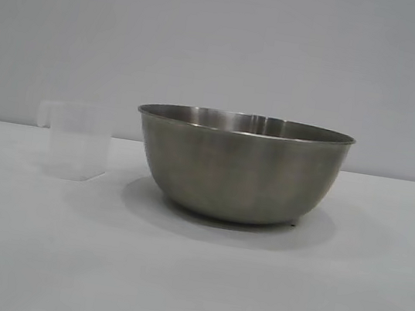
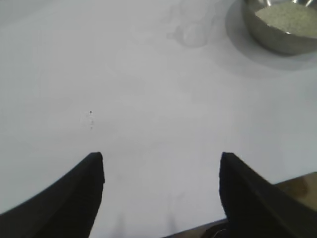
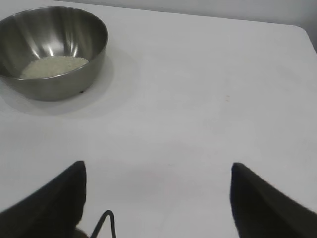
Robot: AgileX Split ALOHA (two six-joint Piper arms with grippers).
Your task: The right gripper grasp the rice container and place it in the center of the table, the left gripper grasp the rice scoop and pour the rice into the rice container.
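The steel rice container [image 1: 241,167] stands on the white table [image 1: 189,278], a little right of the middle in the exterior view. Pale rice [image 3: 53,66] lies in its bottom, also seen as rice [image 2: 290,15] from the left wrist. The translucent rice scoop [image 1: 77,141] stands upright to the bowl's left, apart from it, and appears faintly as the scoop [image 2: 194,29] in the left wrist view. My left gripper [image 2: 162,157] is open over bare table, well short of the scoop. My right gripper [image 3: 158,166] is open too, away from the bowl [image 3: 52,49], holding nothing.
Neither arm shows in the exterior view. The table's rounded far corner [image 3: 302,30] lies beyond the right gripper. A few tiny specks [image 2: 90,119] lie on the surface ahead of the left gripper. A thin black cable [image 3: 106,223] loops by the right gripper.
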